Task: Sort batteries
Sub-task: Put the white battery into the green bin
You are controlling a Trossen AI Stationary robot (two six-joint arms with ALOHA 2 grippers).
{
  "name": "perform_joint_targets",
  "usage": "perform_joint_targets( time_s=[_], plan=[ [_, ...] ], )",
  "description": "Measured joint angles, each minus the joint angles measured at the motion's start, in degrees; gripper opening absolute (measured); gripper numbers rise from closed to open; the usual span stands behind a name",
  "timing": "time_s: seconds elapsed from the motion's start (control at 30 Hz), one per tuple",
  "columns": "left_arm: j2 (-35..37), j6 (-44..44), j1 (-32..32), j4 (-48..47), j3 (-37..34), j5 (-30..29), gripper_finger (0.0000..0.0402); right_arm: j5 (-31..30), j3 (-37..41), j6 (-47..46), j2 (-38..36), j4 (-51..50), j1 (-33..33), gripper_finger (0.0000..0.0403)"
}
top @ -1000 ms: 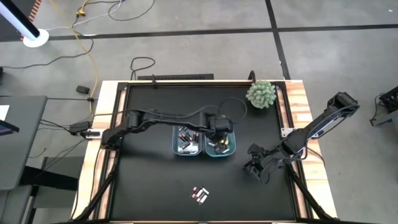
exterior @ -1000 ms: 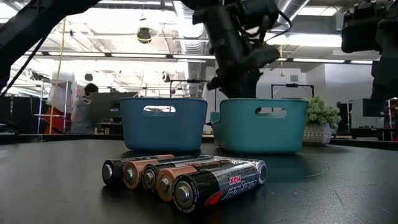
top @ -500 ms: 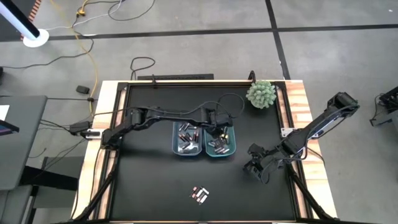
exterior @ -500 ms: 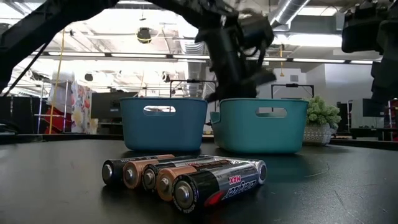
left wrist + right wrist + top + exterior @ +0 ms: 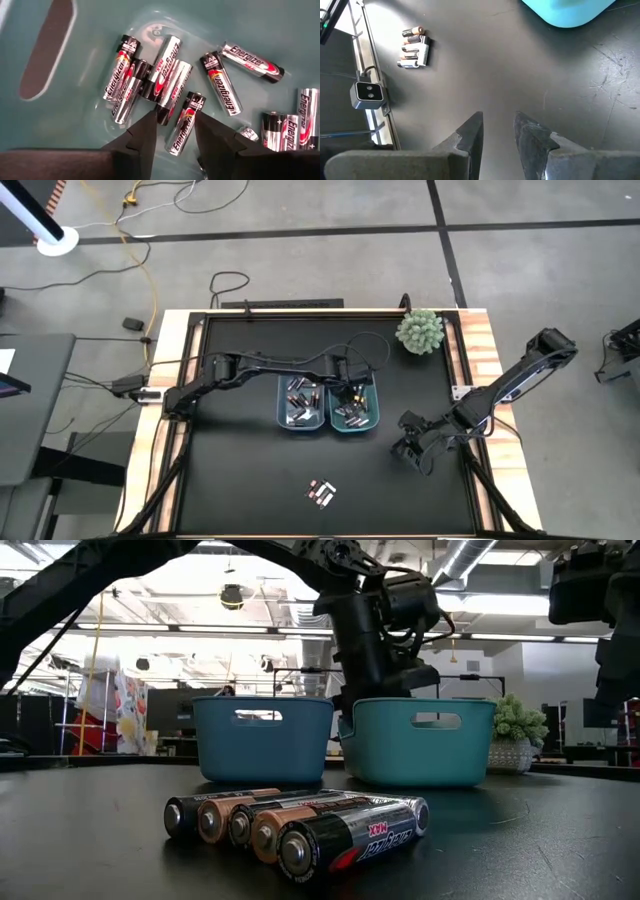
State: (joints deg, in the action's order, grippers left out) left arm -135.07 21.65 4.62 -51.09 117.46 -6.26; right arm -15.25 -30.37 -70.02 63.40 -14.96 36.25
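My left gripper (image 5: 175, 134) hangs open inside the teal bin (image 5: 356, 408), pointing steeply down. A silvery-black battery (image 5: 184, 124) lies on the bin floor under the gap between its fingers, among several others (image 5: 150, 75). The blue bin (image 5: 300, 404) beside it also holds several batteries. A row of loose batteries (image 5: 321, 493) lies on the table near its front edge, close to the camera in the low view (image 5: 300, 825). My right gripper (image 5: 497, 132) waits open over bare table at the right (image 5: 415, 448), with nothing between its fingers.
A green potted plant (image 5: 419, 331) stands at the far right of the black table top (image 5: 240, 470). The two bins sit side by side at mid-table. A camera mount (image 5: 368, 95) is fixed at the table's edge.
My left gripper has come down toward the teal bin and shifted slightly toward the table's far edge. My right arm has kept still.
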Motion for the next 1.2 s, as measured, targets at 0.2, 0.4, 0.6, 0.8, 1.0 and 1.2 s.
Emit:
perform_joint_targets(
  time_s=[0.2,0.4,0.6,0.8,1.0,1.2],
  plan=[
    [0.73,-3.9,0.07,-0.97,0.24,2.17,0.0134,0.01,0.0,-0.02,0.0,0.05,0.0,0.0127],
    [1.05,-4.23,0.47,-9.29,5.36,2.41,0.0133,0.04,0.0,-0.02,0.01,-0.26,-0.46,0.0127],
    [1.07,-3.88,0.15,-19.6,16.39,1.65,0.0132,0.07,0.0,0.17,0.0,-1.59,-1.22,0.0127],
    [8.15,-1.4,-3.85,-23.2,14.45,-0.39,0.0132,0.07,0.0,2.4,0.47,-2.06,-2.73,0.0127],
    [10.88,-3.57,-12.48,-28.04,14.33,-13.75,0.0132,0.09,0.0,6.48,2.83,-0.83,-2.62,0.0127],
    [10.97,-2.19,-18.49,-29.58,13.6,-16.56,0.0132,0.37,-2.84,13.27,7.18,2.01,-0.87,0.0129]
  ],
)
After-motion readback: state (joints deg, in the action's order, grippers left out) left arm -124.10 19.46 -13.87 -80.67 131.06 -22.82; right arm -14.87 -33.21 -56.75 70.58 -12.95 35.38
